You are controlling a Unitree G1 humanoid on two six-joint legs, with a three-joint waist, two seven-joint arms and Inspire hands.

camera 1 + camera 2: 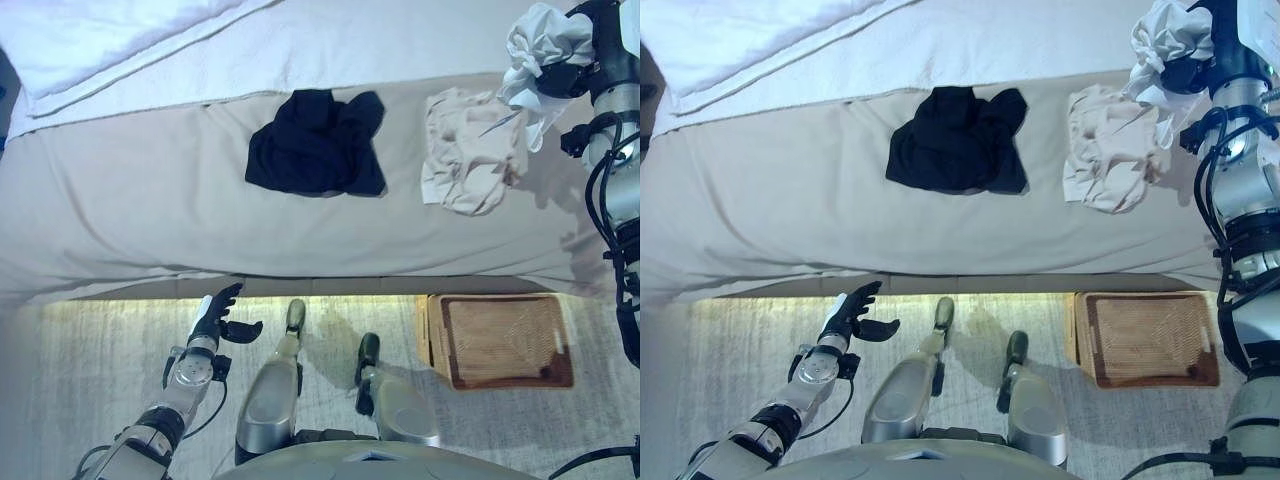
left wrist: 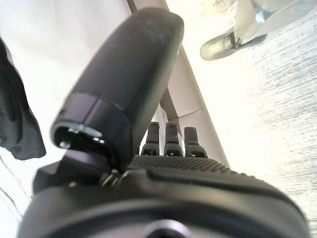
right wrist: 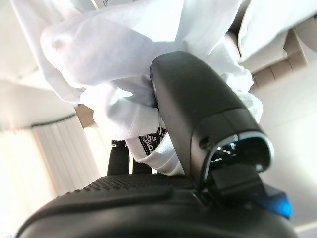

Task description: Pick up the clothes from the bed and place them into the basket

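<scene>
Nearest, the left hand (image 1: 213, 322) hangs with fingers spread, holding nothing, over the floor before the bed (image 1: 120, 200). The brown wicker basket (image 1: 500, 340) sits on the floor against the bed's edge. On the bed lie a black garment (image 1: 316, 142) and a beige garment (image 1: 468, 152). Above the beige one, the right hand (image 1: 566, 72) clenches a crumpled white garment (image 1: 538, 40).
</scene>
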